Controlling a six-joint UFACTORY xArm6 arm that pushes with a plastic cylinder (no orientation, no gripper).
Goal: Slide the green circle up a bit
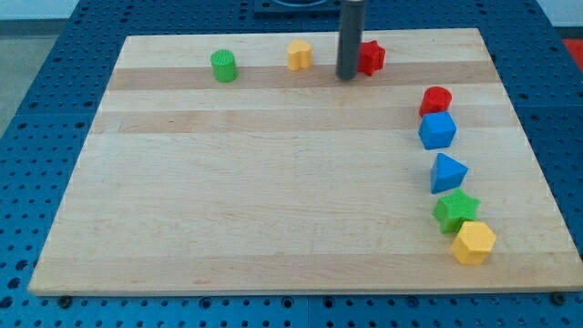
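The green circle is a short green cylinder near the view's top left of the wooden board. My tip is the lower end of the dark rod, standing near the view's top, well to the right of the green circle. It sits just left of a red star and to the right of a yellow heart block. Whether the tip touches the red star I cannot tell.
Down the view's right side lie a red cylinder, a blue cube, a blue triangle, a green star and a yellow hexagon. Blue perforated table surrounds the board.
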